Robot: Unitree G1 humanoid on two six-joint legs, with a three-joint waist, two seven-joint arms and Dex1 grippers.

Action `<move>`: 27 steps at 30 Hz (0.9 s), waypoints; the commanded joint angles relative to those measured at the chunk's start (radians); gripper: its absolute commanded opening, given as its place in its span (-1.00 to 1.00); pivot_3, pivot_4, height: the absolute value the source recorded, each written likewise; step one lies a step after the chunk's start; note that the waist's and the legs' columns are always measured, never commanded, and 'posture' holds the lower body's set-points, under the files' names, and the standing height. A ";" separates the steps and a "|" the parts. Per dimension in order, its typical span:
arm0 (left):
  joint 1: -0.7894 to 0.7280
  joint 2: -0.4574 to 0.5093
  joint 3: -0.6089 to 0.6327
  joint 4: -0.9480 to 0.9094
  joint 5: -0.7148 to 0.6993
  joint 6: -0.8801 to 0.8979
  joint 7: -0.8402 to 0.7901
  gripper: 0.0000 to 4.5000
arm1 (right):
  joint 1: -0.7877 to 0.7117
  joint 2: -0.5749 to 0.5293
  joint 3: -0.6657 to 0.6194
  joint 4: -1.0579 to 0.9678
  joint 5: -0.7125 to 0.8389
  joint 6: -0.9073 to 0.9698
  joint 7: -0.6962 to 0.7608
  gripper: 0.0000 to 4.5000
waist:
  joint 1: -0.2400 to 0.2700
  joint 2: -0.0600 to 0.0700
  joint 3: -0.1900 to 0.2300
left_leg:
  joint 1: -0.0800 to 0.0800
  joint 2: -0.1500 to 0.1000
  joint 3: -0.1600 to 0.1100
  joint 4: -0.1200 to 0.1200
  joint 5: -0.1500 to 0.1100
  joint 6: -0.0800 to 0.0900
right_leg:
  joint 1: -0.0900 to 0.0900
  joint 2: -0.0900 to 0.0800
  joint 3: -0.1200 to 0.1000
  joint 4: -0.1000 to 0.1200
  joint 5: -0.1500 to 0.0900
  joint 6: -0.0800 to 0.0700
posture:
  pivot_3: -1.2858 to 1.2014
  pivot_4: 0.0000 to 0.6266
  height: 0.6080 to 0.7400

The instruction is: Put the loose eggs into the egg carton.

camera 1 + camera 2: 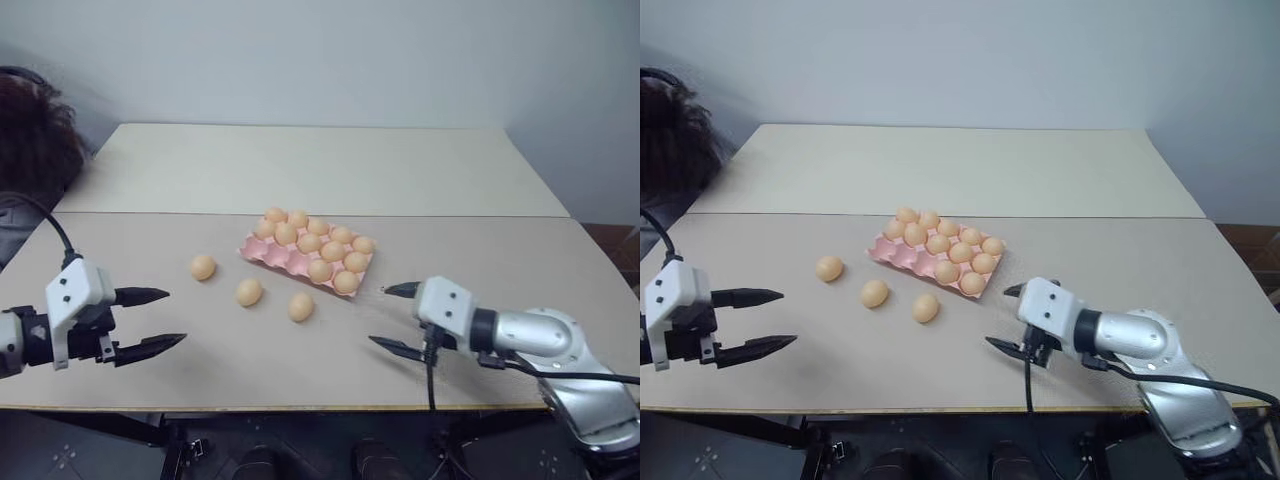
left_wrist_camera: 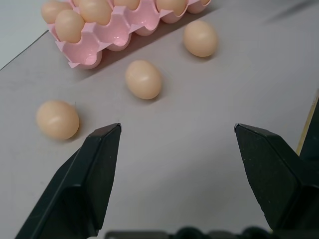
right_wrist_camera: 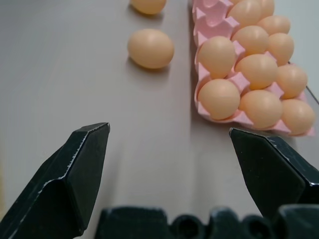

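Left arm's black two-fingered tool (image 1: 150, 320) low at left, fingers wide apart, empty, pointing inward. Right arm's black two-fingered tool (image 1: 393, 318) low at right, fingers spread, empty, pointing inward.

Three loose eggs (image 1: 249, 292) on table (image 1: 300, 170) left of egg carton (image 1: 272, 253)

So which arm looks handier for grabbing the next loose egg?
Probably the left gripper: it is open, and its wrist view looks straight at three loose eggs. The right gripper, also open, sits nearer the carton.
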 commanded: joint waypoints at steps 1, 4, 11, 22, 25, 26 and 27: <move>0.002 0.012 0.038 -0.002 0.002 -0.021 -0.011 0.75 | 0.033 -0.034 -0.073 -0.069 0.049 0.011 0.006 0.98 | 0.000 0.000 0.000 | 0.000 0.000 0.000 0.000 0.000 0.000 | 0.000 0.000 0.000 0.000 0.000 0.000 | 0.03 -0.52 1.00; -0.003 0.010 0.034 0.000 0.002 -0.023 -0.012 0.75 | 0.055 -0.046 -0.086 -0.087 0.063 0.019 -0.006 0.98 | 0.001 0.000 0.000 | 0.000 0.000 0.000 0.000 0.000 0.000 | 0.000 0.000 0.000 0.000 0.000 0.000 | 0.03 -0.52 1.00; -0.019 0.007 0.019 0.006 0.002 -0.033 -0.004 0.75 | 0.070 -0.066 -0.097 -0.087 0.072 0.021 -0.033 0.98 | 0.001 0.000 0.000 | 0.000 0.000 0.000 0.000 0.000 0.000 | 0.000 0.000 0.000 0.000 0.000 0.000 | 0.03 -0.52 1.00; -0.037 -0.020 0.051 -0.007 -0.051 -0.033 -0.014 0.75 | -0.057 0.068 0.136 -0.036 -0.009 0.020 -0.169 0.98 | -0.002 0.000 0.000 | 0.000 0.000 0.000 0.000 0.000 0.000 | -0.001 0.000 0.000 0.001 0.000 0.000 | 0.03 -0.52 1.00; -0.029 -0.015 0.049 -0.004 -0.031 -0.039 -0.010 0.75 | -0.145 0.165 0.259 0.068 -0.092 0.006 -0.238 0.98 | -0.002 -0.001 0.000 | -0.001 0.000 0.000 0.001 0.000 0.000 | -0.001 0.000 0.000 0.001 0.000 0.000 | 0.03 -0.52 1.00; -0.028 -0.014 0.047 -0.003 -0.025 -0.042 -0.008 0.75 | -0.165 0.191 0.284 0.093 -0.110 0.005 -0.256 0.98 | -0.002 -0.001 -0.001 | -0.001 0.000 0.000 0.001 0.000 0.000 | -0.001 0.000 0.000 0.001 0.000 0.000 | 0.03 -0.52 1.00; -0.028 -0.015 0.047 -0.003 -0.023 -0.043 -0.006 0.75 | -0.185 0.223 0.314 0.124 -0.133 -0.002 -0.275 0.98 | -0.001 -0.001 0.000 | 0.000 0.000 0.000 0.001 0.000 0.000 | -0.001 0.000 0.000 0.001 0.000 0.000 | 0.03 -0.52 1.00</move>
